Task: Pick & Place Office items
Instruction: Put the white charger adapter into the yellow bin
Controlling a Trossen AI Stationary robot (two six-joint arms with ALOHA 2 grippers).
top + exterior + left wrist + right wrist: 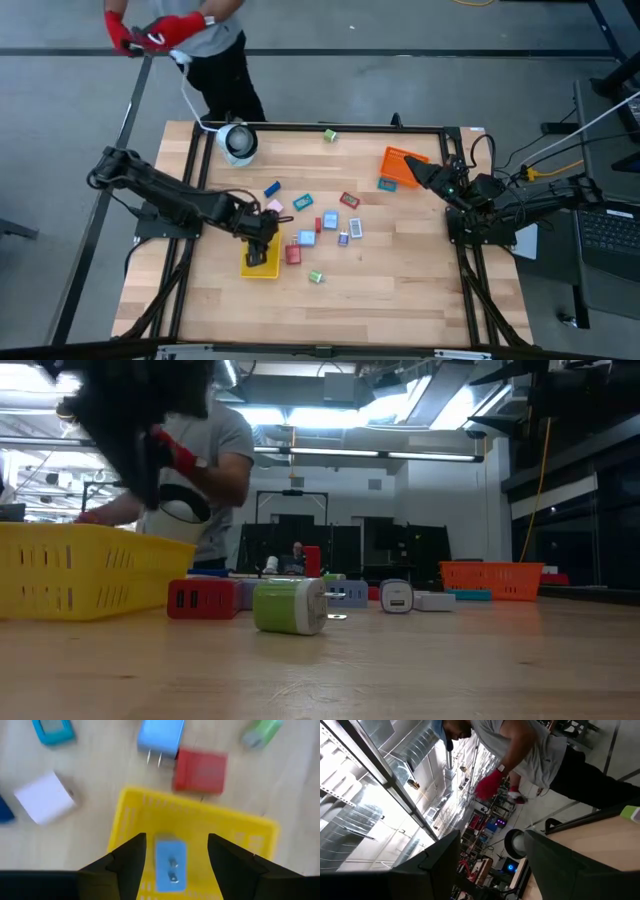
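- Light-blue charger block (170,865) lies in the yellow tray (240,832), directly below and between the left hand's (175,852) parted fingers, long axis along the gap, not gripped.
- Left hand (262,238) is nearer the loose items (330,222); right hand (425,172) hovers wide and empty by the orange tray (397,158).

left gripper (175,852): fingers apart, pointing down | right gripper (412,168): fingers apart, raised

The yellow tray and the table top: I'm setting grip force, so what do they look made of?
The yellow tray looks like moulded plastic: uniform bright colour, slotted walls, slight sheen. The table top appears to be pale wood, with visible plank seams and grain and a smooth, lightly reflective finish, possibly sealed. Neither can be confirmed by look alone.
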